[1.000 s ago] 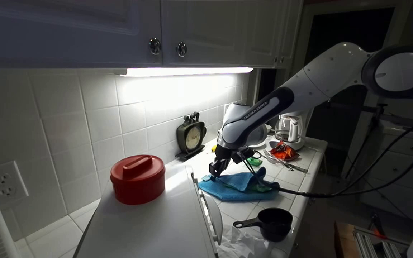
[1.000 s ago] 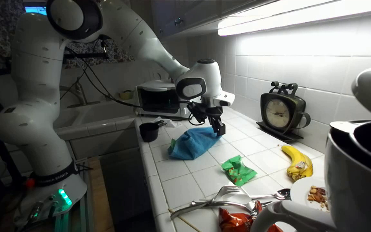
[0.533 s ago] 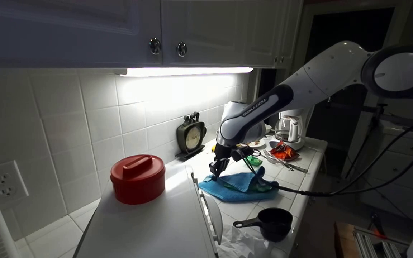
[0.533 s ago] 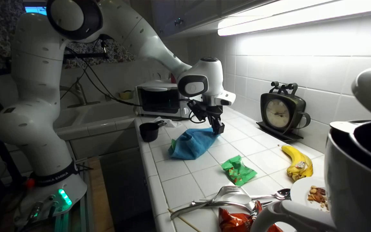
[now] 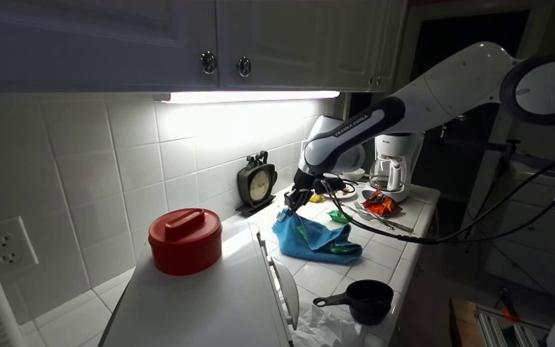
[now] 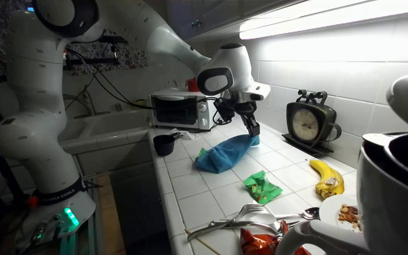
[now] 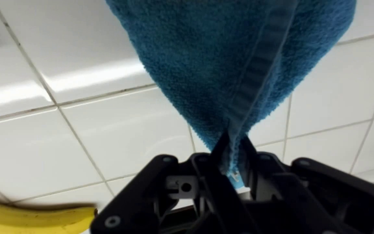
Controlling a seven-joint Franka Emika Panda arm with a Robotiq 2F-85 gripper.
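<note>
Under a bright cabinet lamp (image 5: pixel 253 97) in an otherwise dim kitchen, a white-tiled bench (image 5: pixel 319 278) carries the scene.

In an exterior view, the robot's tool (image 5: pixel 291 208) hoists one corner of a blue terry towel (image 5: pixel 309 250) that half a second earlier lay low against the tiles. The cloth now slopes up toward the tool, while its lower folds rest on the bench between a black measuring cup (image 5: pixel 370 301) and a dark metal clock (image 5: pixel 259 185). Green patches show among the folds; whether trim or something wrapped inside cannot be told.

In an exterior view, the arm has climbed and shifted toward the tiled wall, drawing the towel a little away from the bench's front edge. A green snack packet (image 6: pixel 262 187) and a banana (image 6: pixel 326 179) lie apart from it, undisturbed.

In the wrist view, the fingers (image 7: pixel 219 149) are drawn nearly together, the towel's corner gathered between them and a light-blue tag (image 7: pixel 237 182) showing just past the grip. The towel has followed the tool upward without slipping free, so the pinch appears to be holding and the lift looks under way, though only part of the cloth seems off the tiles.
</note>
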